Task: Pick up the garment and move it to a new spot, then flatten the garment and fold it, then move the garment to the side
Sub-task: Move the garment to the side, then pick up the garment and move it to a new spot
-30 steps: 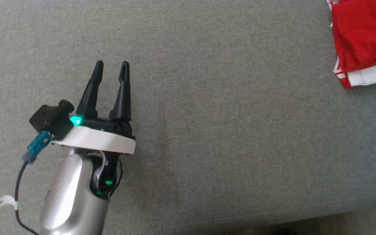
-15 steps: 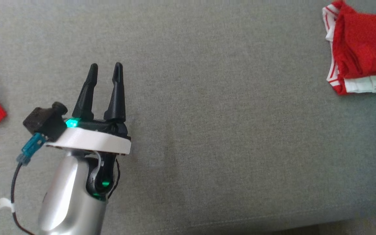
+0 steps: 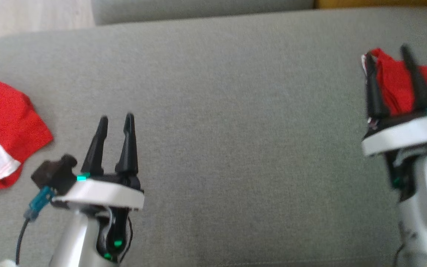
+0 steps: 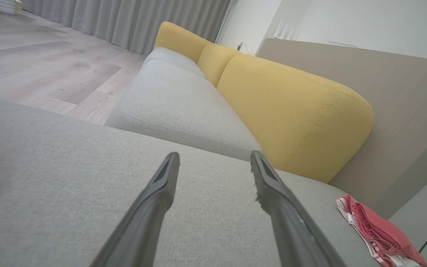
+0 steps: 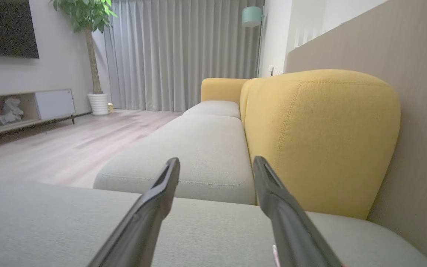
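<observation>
grey seat (image 3: pixel 235 111) is the work surface, at least two sections of it, the near one carrying everything. two yellow back cushions (image 4: pixel 295 111) behind it, by my count in the left wrist view. two red garments: the folded red garment (image 3: pixel 395 85), white trim showing, sits at the far right edge of the seat, which i read as parked to the side, so the last step looks about done. a loose red garment (image 3: pixel 9 122) with a white stripe lies at the left edge, well apart, probably waiting its turn. two tools, two dark fingers each. my right tool (image 3: pixel 387 52) hovers over the folded piece, jaws wide, nothing between them. my left tool (image 3: pixel 116 118) hangs over bare seat mid-left, jaws wide and empty, kept out of the way.
</observation>
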Controlling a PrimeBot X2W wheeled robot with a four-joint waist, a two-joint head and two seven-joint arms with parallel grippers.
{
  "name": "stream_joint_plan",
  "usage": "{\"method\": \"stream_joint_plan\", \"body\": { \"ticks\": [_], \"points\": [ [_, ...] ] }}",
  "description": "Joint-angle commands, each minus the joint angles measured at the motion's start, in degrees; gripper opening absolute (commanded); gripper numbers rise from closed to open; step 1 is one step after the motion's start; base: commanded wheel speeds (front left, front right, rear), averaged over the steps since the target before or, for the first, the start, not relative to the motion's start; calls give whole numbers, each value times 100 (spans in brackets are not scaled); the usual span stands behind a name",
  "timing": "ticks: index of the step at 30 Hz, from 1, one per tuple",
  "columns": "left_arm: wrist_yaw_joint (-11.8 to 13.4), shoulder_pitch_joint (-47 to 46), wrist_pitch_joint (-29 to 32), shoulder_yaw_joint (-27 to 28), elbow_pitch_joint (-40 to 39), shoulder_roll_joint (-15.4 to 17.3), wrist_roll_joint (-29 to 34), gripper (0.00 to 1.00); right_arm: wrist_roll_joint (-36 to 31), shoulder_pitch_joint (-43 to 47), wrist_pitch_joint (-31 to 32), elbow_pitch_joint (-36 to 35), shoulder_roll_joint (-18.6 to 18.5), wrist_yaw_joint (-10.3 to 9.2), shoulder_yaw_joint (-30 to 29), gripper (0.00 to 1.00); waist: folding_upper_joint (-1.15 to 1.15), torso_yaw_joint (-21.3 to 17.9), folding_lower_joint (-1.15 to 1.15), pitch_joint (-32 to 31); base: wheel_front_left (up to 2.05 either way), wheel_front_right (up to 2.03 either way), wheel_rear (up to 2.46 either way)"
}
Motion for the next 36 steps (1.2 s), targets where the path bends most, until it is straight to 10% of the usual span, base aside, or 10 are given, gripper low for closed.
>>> {"method": "stream_joint_plan", "body": {
  "ticks": [1,11,36],
  "points": [
    [31,19,-29,197,-193,55,54,100,111,91,-183,-216,178,-5,71,100,0,120,0,-270,0,0,0],
    [69,612,-29,315,-255,55,198,100,-92,1258,-849,-17,853,-5,135,100,0,132,0,-605,0,0,0],
    [147,748,-29,294,-335,55,210,100,-58,1534,-926,-139,944,-5,190,100,0,102,0,-625,0,0,0]
  ]
}}
